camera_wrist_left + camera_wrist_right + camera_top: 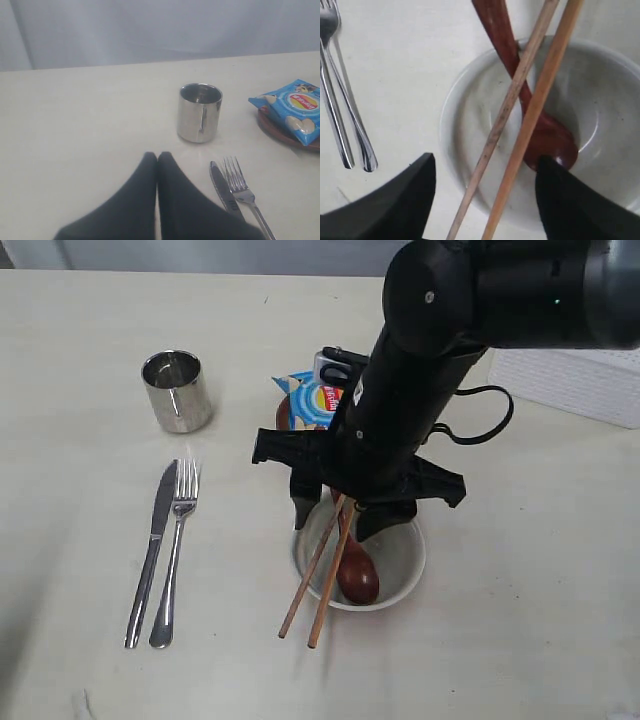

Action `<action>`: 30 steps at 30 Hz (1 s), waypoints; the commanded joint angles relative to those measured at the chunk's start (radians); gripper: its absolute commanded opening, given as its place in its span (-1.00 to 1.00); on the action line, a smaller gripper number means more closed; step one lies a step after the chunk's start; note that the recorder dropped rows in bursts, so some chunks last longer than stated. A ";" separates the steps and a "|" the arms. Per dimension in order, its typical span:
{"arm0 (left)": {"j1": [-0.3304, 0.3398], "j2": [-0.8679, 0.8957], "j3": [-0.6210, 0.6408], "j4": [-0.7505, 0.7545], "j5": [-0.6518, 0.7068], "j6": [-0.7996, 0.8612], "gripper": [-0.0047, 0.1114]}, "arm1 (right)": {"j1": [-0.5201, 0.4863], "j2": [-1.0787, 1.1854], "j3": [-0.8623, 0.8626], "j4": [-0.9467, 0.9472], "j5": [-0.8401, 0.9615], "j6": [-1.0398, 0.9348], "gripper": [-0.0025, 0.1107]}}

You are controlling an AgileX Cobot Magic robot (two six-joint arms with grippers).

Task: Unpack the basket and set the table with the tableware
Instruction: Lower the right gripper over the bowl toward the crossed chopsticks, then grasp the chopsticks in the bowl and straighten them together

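Right wrist view: chopsticks (509, 104), spoon (547, 137) in bowl (465, 105), beneath spread right hand (485, 162).

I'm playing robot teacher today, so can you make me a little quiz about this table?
1. True or false: the spoon lies in the bowl.
2. What sits on the plate? A) chip bag B) cup C) chopsticks
3. Fill in: the fork lies right beside the ____.
Key: 1 true; 2 A; 3 knife.
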 commanded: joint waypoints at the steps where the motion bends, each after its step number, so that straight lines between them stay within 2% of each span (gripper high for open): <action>1: 0.002 -0.002 0.003 -0.004 -0.008 0.000 -0.92 | 0.003 0.013 0.001 -0.007 0.004 0.009 0.01; 30: 0.002 -0.002 0.003 -0.004 -0.008 0.000 -0.92 | 0.003 0.083 0.001 -0.004 -0.010 0.036 0.01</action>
